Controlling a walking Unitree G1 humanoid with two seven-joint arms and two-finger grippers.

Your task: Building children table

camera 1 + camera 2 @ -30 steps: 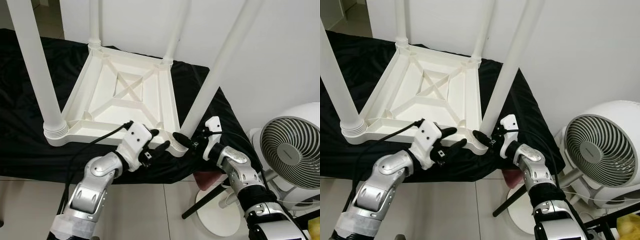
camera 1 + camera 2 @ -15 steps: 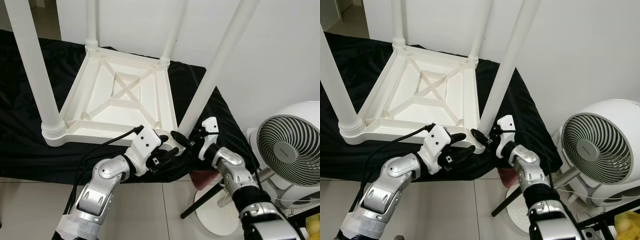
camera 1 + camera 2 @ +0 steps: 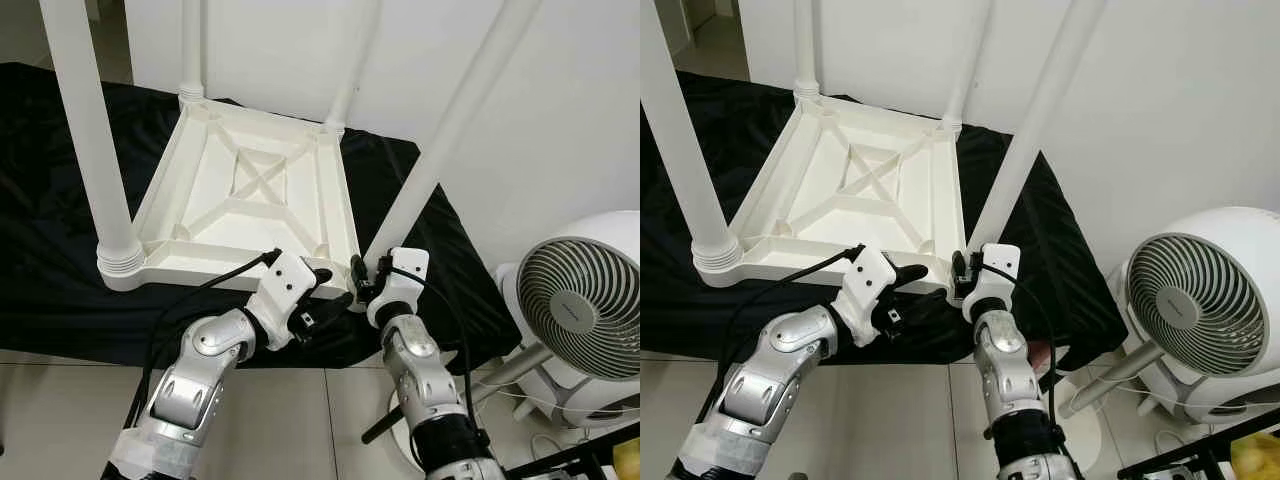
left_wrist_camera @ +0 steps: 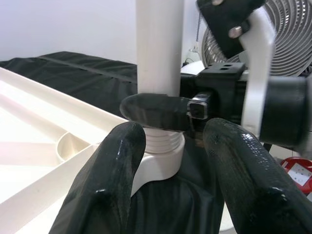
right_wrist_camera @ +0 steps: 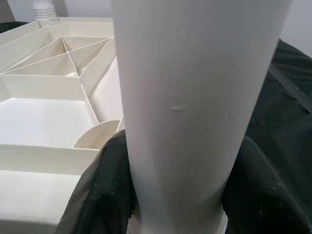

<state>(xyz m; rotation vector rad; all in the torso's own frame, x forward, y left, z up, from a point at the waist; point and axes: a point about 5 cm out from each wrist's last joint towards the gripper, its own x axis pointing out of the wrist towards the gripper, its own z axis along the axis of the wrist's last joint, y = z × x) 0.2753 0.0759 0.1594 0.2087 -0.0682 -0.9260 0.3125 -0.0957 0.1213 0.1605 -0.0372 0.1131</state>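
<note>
A white plastic children table (image 3: 250,195) lies upside down on a black cloth, with its legs pointing up. My right gripper (image 3: 360,283) is at the base of the near right leg (image 3: 440,150). In the right wrist view its black fingers (image 5: 105,185) press on both sides of that leg (image 5: 195,97), just above the threaded collar. My left gripper (image 3: 325,293) is open, close in front of the same corner and touching nothing. In the left wrist view its fingers (image 4: 117,170) frame the leg base (image 4: 158,48), and one finger of the right gripper (image 4: 156,112) crosses it.
A white floor fan (image 3: 585,300) stands on the right, close to my right arm. The black cloth (image 3: 50,250) hangs over the front edge onto a tiled floor (image 3: 300,420). Another leg (image 3: 95,150) rises at the near left corner. A white wall stands behind.
My right arm has swung in from the right, and its gripper now clasps the base of the near right leg. My left gripper has stayed close to the same corner.
</note>
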